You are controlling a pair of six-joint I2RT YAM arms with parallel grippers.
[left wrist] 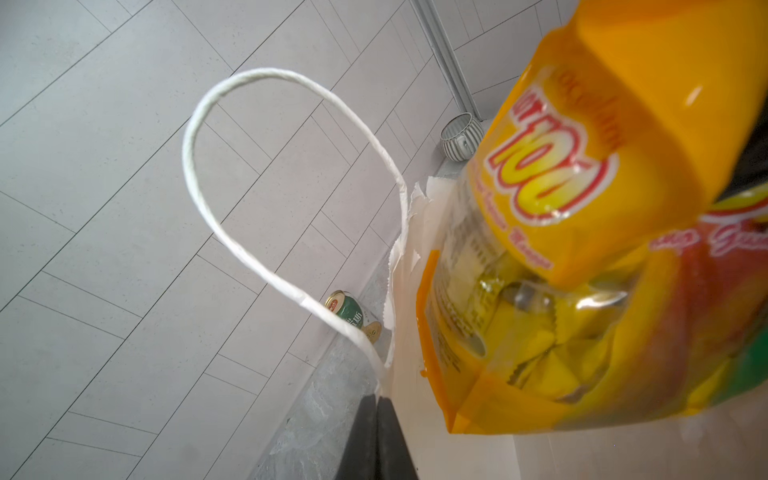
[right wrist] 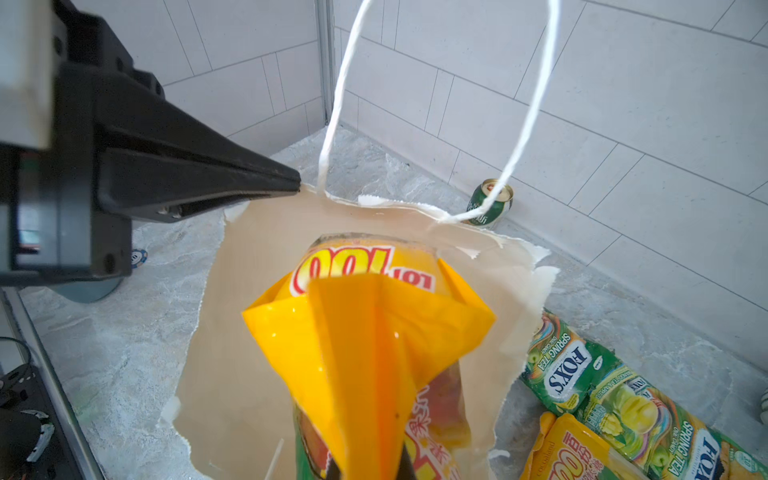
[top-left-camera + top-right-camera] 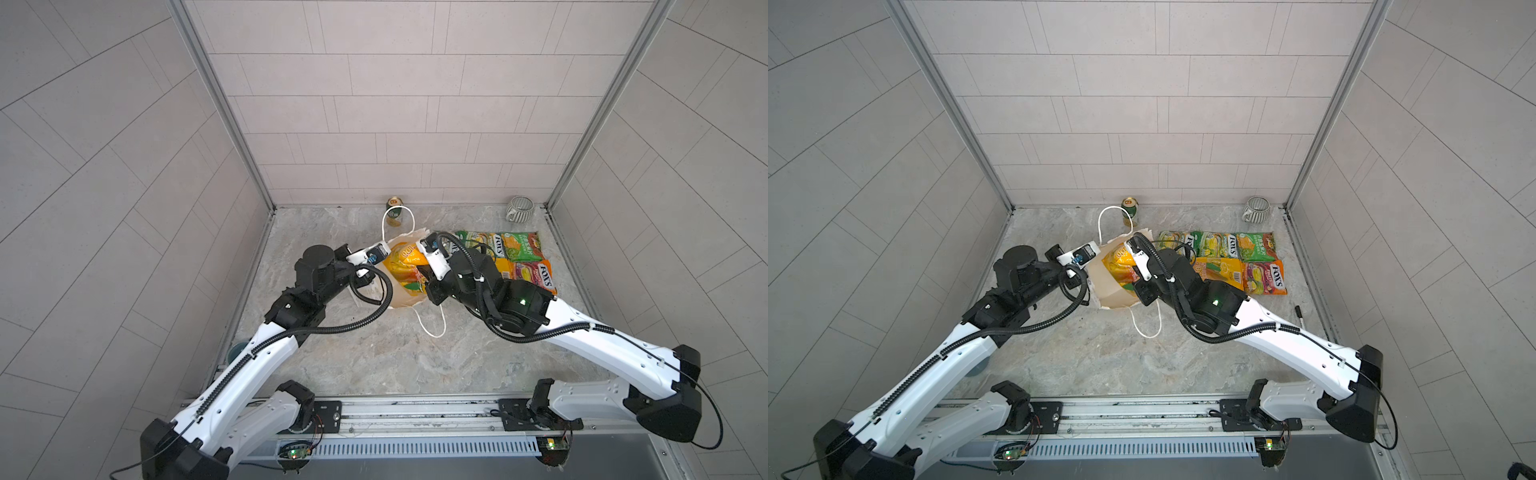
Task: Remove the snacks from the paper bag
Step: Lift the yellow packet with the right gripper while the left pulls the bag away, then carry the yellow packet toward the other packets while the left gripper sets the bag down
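Observation:
The white paper bag (image 3: pixel 401 300) stands open mid-table, its rim torn. My left gripper (image 1: pixel 377 400) is shut on the rim beside a cord handle (image 1: pixel 232 249), and it shows from the side in the right wrist view (image 2: pixel 296 186). A yellow-orange snack packet (image 2: pixel 361 340) rises partly out of the bag's mouth, with my right gripper (image 2: pixel 368 467) shut on its top edge. In both top views that packet (image 3: pixel 405 266) (image 3: pixel 1120 266) sits between the two grippers. Several more snacks lie flat to the right: green ones (image 3: pixel 1217 245), a yellow one (image 3: pixel 1221 270) and an orange-red one (image 3: pixel 1264 277).
A green-and-gold can (image 3: pixel 395 212) stands at the back wall behind the bag. A striped mug (image 3: pixel 519 208) sits in the back right corner. The bag's other handle (image 3: pixel 434 328) droops toward the front. A black pen (image 3: pixel 1298 313) lies by the right wall.

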